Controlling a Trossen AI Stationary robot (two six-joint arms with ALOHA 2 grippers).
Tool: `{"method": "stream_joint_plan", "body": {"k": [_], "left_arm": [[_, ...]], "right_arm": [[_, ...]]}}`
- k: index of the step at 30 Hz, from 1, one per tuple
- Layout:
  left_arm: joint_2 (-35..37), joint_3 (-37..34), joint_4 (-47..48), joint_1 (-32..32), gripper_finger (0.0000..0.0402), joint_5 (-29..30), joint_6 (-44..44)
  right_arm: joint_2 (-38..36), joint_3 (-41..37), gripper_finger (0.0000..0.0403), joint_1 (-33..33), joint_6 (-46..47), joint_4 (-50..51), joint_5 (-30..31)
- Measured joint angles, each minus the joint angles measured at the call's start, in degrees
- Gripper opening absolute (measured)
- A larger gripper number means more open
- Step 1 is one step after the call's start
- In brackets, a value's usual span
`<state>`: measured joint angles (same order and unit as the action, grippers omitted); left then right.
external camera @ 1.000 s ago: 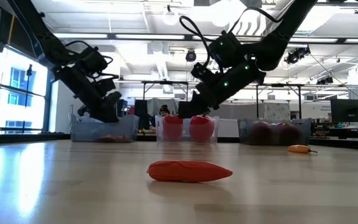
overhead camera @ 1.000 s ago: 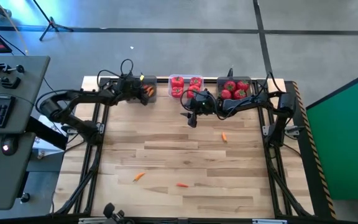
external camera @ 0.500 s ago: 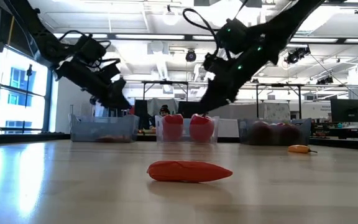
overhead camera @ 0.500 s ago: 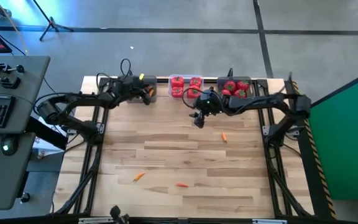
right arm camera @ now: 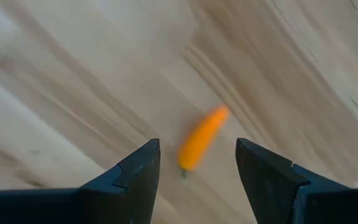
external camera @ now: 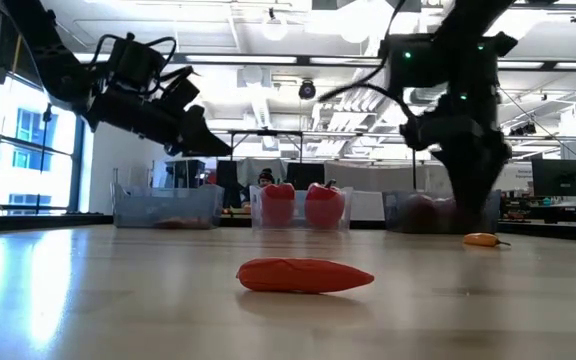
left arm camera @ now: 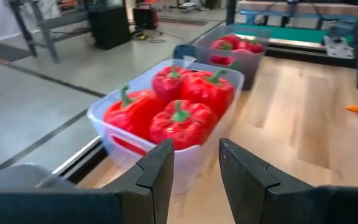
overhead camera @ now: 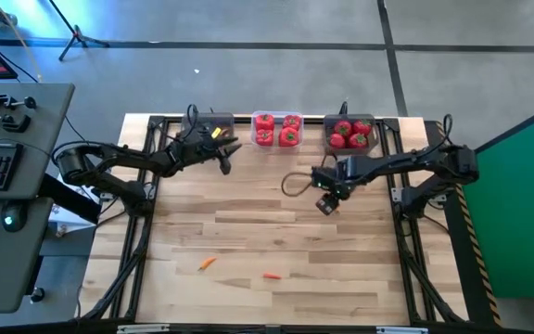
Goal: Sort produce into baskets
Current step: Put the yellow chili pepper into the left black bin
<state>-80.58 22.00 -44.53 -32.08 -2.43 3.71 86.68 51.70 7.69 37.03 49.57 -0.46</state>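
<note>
Step in hand: picking up the loose carrots; the right gripper (overhead camera: 326, 204) hangs over one carrot (right arm camera: 200, 140) out on the bench (overhead camera: 276, 232), in front of the right bin.
Right fingers: apart, empty, with the carrot lying on the wood between them in the right wrist view.
Left gripper (overhead camera: 227, 160): just in front of the left bin (overhead camera: 213, 123) at the far edge, raised off the bench.
Left fingers: a gap between them in the left wrist view, nothing held.
Peppers (overhead camera: 277, 130): in the clear middle bin (left arm camera: 127, 139).
Tomatoes (overhead camera: 350, 133): in the dark right bin (overhead camera: 375, 120).
Loose carrots: two more near the front edge, one (overhead camera: 208, 263) left of centre and one (overhead camera: 271, 276) nearer the middle; the close one lies in the foreground of the low view (external camera: 304, 274).
Next move: likely a straight descent so the right fingers straddle the carrot, then close; it is thin and lies flat, so the tips must reach the wood or it may slip out.
Changed since a second ago: the right gripper has left the middle bin and come forward over the carrot, which it now hides from above; the left gripper has drawn back out of the left bin, its fingers wider.
Unchanged: the bins and the two front carrots.
</note>
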Motion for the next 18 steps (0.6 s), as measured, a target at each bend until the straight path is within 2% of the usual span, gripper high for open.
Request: {"method": "stream_joint_plan", "body": {"k": [6,18], "left_arm": [[0.0,0.0,0.1,2.4,0.0112,0.0,-0.6],[0.0,-0.2,1.9,5.9,0.0087,0.0,-3.5]], "right_arm": [[2.4,0.0,0.02,-2.0,6.1,2.3,5.1],[9.1,0.0,0.019,-0.9,4.6,-1.9,2.6]]}}
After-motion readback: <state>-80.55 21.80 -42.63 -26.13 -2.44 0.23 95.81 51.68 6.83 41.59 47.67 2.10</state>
